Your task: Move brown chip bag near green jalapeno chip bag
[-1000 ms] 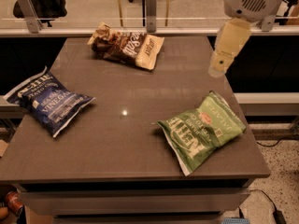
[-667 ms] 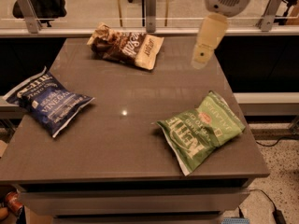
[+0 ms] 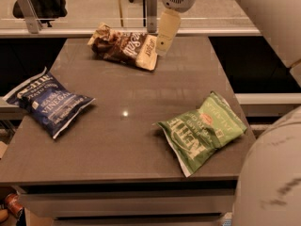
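The brown chip bag [image 3: 123,47] lies flat at about 12 o'clock on the bench [image 3: 141,91], close to the far edge. Its dark glossy body points toward 10 o'clock and its cream-tan end panel toward 4 o'clock. The white lettering on it reads sideways.

Just beside that tan end, at about 1 o'clock from the bag, hangs the pincer [image 3: 163,46]. It is a pale cream piece slanting down from a white round wrist at the top of the view. Its tip hovers next to the bag's edge, and whether it touches the bag cannot be told. Whether the pincer is spread or pressed together cannot be told either.

The green jalapeno chip bag [image 3: 202,131] rests well apart from the brown one, at about 4 o'clock on the bench near the right edge, with a white corner pointing toward the front.

A dark blue bag [image 3: 49,102] with white lettering lies at about 9 o'clock, overhanging the left edge a little.

A pale rounded part of the robot [image 3: 273,173] fills the view's 5 o'clock corner.
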`<move>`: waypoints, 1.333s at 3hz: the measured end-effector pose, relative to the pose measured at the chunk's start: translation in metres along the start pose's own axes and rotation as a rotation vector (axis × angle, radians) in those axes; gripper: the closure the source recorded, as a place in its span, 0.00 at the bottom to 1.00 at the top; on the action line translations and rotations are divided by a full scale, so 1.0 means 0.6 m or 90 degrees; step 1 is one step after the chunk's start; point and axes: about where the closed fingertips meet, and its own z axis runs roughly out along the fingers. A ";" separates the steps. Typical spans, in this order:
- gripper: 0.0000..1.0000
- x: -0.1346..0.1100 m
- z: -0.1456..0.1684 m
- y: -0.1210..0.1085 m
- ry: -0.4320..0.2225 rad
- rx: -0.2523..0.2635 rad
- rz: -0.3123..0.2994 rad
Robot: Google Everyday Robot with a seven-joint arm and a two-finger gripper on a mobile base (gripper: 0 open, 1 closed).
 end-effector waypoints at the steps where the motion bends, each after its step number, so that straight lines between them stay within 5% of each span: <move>1: 0.00 0.000 0.000 0.000 0.000 0.000 0.000; 4: 0.00 -0.083 0.009 -0.023 -0.077 0.051 -0.013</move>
